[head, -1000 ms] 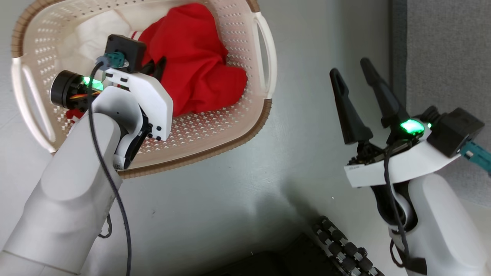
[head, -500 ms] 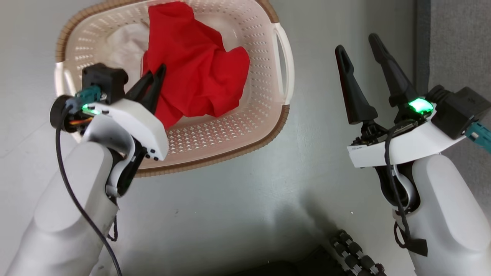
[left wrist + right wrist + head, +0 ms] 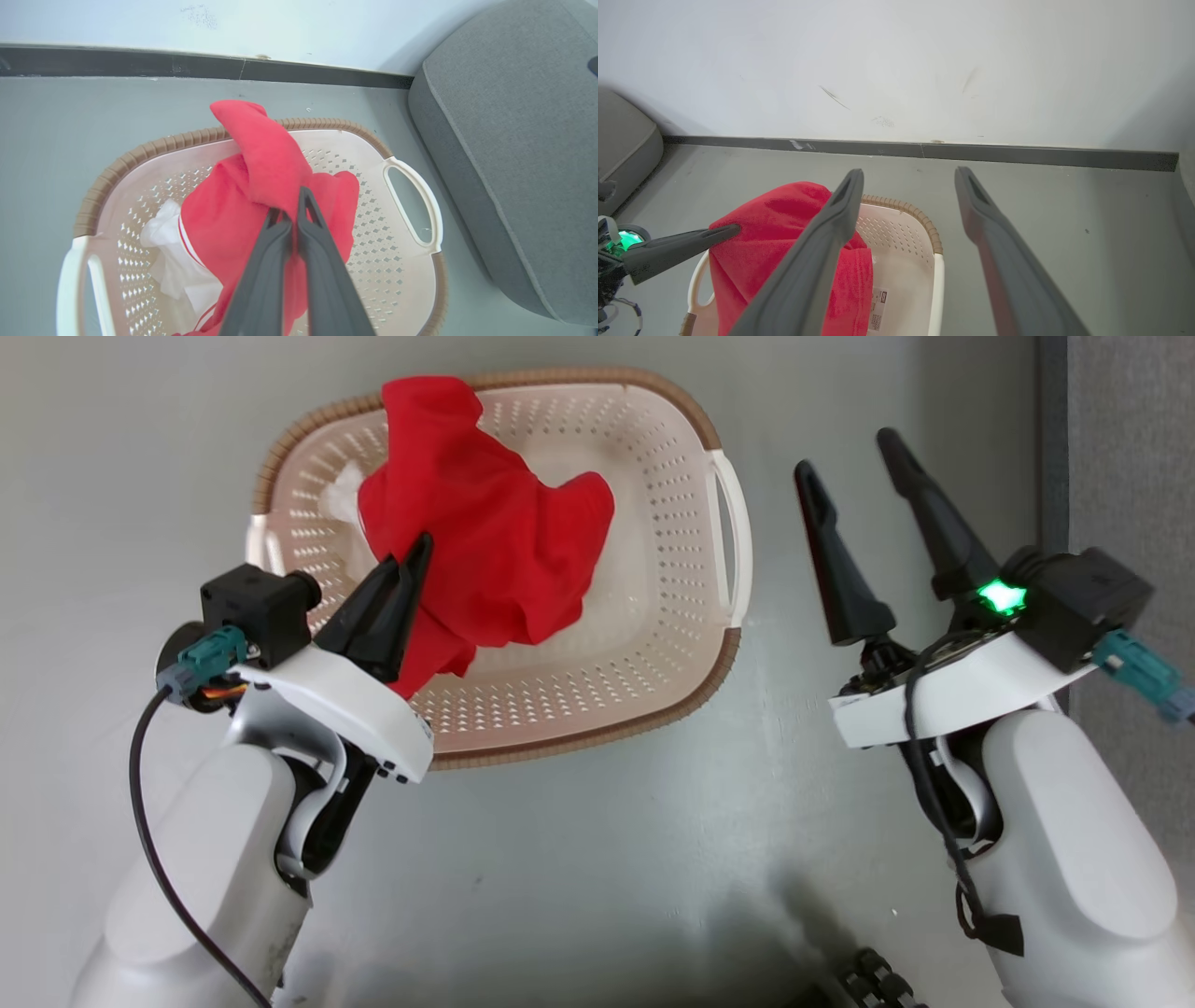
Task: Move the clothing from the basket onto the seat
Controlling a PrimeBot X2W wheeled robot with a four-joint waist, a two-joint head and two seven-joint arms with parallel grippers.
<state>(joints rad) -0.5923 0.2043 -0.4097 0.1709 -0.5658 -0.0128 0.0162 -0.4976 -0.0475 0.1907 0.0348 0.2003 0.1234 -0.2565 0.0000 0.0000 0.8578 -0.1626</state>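
Observation:
The cream basket (image 3: 672,709) stands on the grey floor ahead of me. My left gripper (image 3: 422,543) is shut on a fold of the red clothing (image 3: 504,541) and holds it bunched up above the basket's inside. In the left wrist view the fingers (image 3: 261,280) pinch the red cloth (image 3: 261,154), and a white piece (image 3: 163,242) with red stripes lies on the basket floor (image 3: 383,280). My right gripper (image 3: 845,457) hangs open and empty to the right of the basket. The grey seat (image 3: 514,140) sits beyond the basket's right handle.
A pale wall with a dark baseboard (image 3: 187,67) runs behind the basket. A label sticker (image 3: 878,303) shows inside the basket (image 3: 901,242). The seat's edge (image 3: 1130,448) fills the far right. Rollers of my base (image 3: 878,985) sit at the bottom.
My left gripper has risen with the red garment, drawing it up off the basket floor. The head view has shifted, bringing the basket toward the middle. The right gripper stays open.

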